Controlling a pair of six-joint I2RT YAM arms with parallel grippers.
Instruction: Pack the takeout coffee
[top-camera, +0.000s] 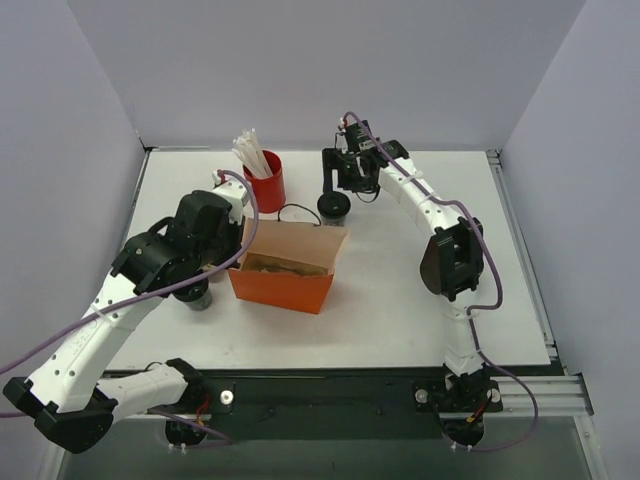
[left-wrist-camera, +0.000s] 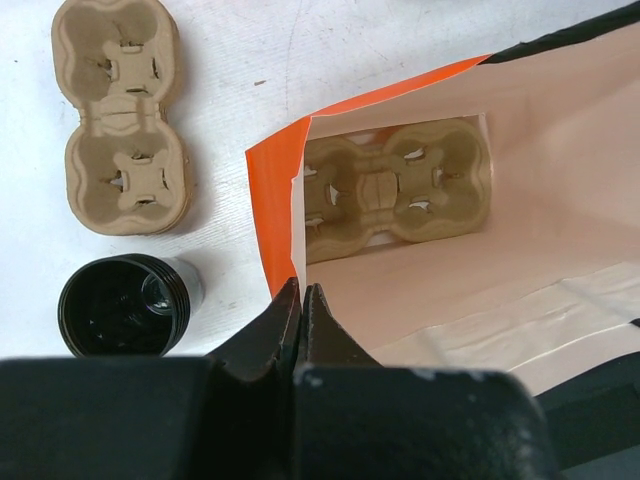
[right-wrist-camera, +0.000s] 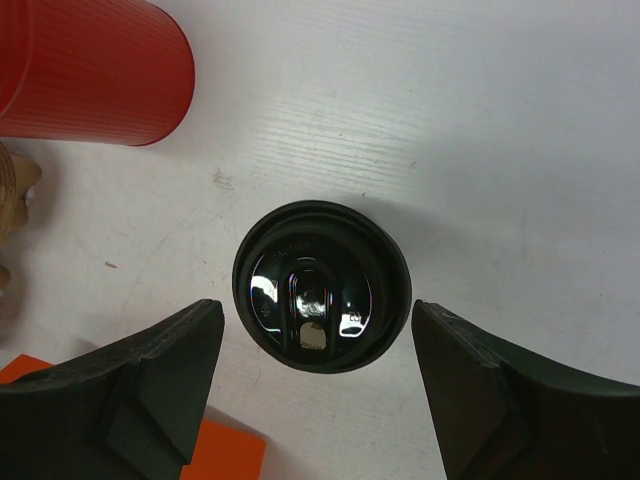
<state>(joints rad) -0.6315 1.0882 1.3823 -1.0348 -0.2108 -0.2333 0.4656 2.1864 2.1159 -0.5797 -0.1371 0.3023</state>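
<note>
Cup (top-camera: 334, 206) stands on the white bench (top-camera: 400, 300), the right end effector (right-wrist-camera: 317, 312) open above it. Bag (top-camera: 280, 286) nearby; left end effector (left-wrist-camera: 302, 300) closed.

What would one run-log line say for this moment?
right gripper: open, above coffee cup, not touching | left gripper: shut by orange bag rim | carrier: inside bag, no cups | second cup: on table

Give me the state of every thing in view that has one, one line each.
orange bag: upright, open, no cups inside.
carrier in bag: flat at bottom, empty.
spare carrier: on table, empty.
near coffee cup: lidded, upright, on table.
far coffee cup: lidded, upright, ungripped.
red cup: upright, holding white sticks.
left claw: shut.
right claw: open above far coffee cup.
</note>
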